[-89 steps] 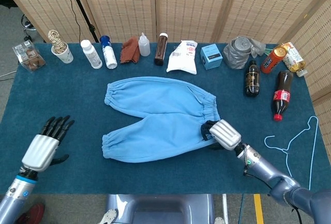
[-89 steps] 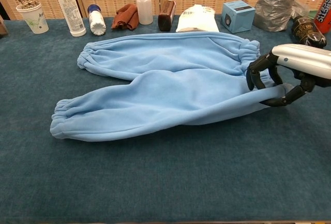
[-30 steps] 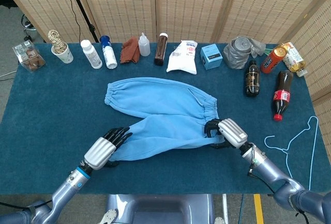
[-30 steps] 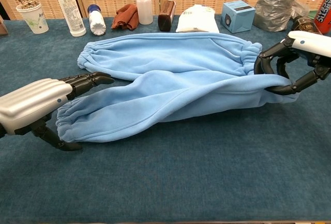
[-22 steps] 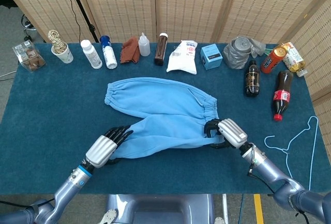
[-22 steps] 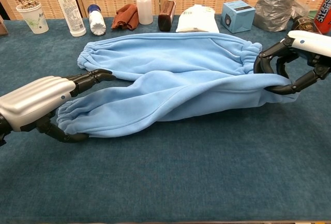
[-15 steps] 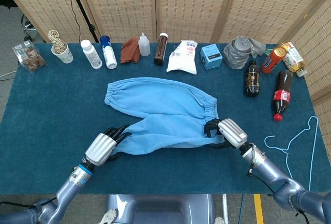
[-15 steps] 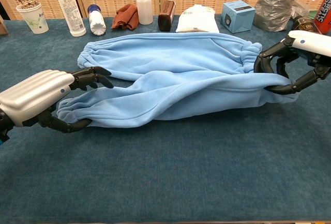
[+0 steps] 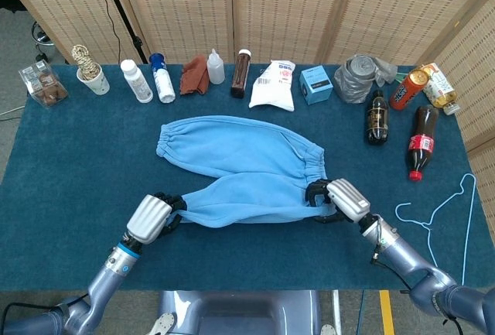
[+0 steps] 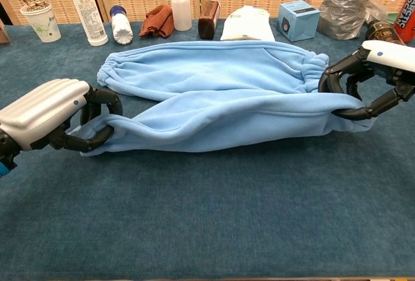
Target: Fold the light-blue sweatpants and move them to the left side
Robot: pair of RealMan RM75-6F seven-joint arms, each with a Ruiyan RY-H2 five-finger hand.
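So I'm at the first fold here, both ends of the near leg in hand; my left hand (image 10: pixel 48 115) has its fingers curled tight around the cuff of that leg, and my right hand (image 10: pixel 373 76) is pinching the waistband corner on the other side. The light-blue sweatpants (image 9: pixel 240 169) are lying across the middle of the blue table (image 9: pixel 69 157), waistband toward my right, the far leg flat and the near leg pulled taut between my two hands; looks slightly off the cloth in the chest view, though I can't swear to how much.

Next move, as I read it: lift both ends together and carry the near leg over onto the far one so the legs stack; the trick is keeping both hands level and moving at the same rate, or the fleece will twist and bunch in the middle. After that it's a fold end to end, then a slide over to the left.

Worth watching the back row; the white bag (image 9: pixel 274 86) and the brown bottle (image 9: pixel 241 73) sit just beyond the far leg, so I shouldn't overshoot.
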